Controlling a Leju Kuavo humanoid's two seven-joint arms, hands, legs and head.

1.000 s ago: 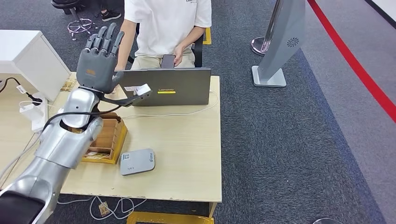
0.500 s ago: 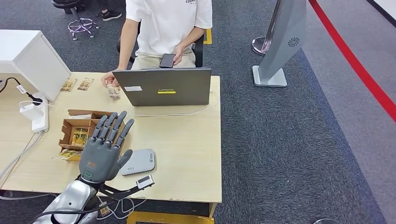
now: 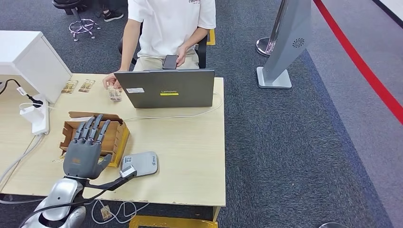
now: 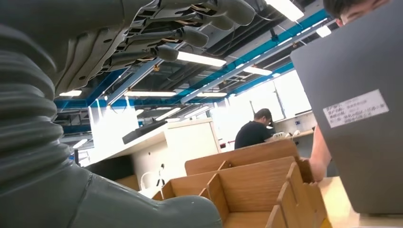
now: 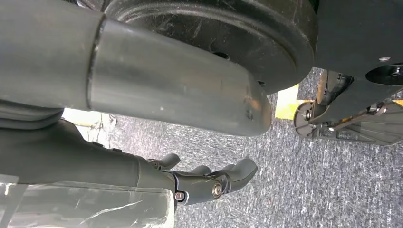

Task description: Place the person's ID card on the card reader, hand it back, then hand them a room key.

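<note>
Over the brown cardboard divider box [image 3: 100, 137] hangs the left hand [image 3: 85, 151], fingers spread and empty, likely poised for a room key beside the grey flat card reader [image 3: 140, 164]; right hand's state unclear.

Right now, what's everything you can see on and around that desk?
Table: one, light wood.
Laptop: one, grey, at far edge, lid toward robot.
Card reader: one, grey, near front edge.
Cardboard box: one, brown, divided, left of reader.
Cards: several, far left of table.
Power strip: one, white, left edge.
Person: one, white shirt, seated behind laptop, holding a dark phone.
Left hand: grey, fingers spread, over the box.
Right hand: dark, hanging above carpet.
</note>
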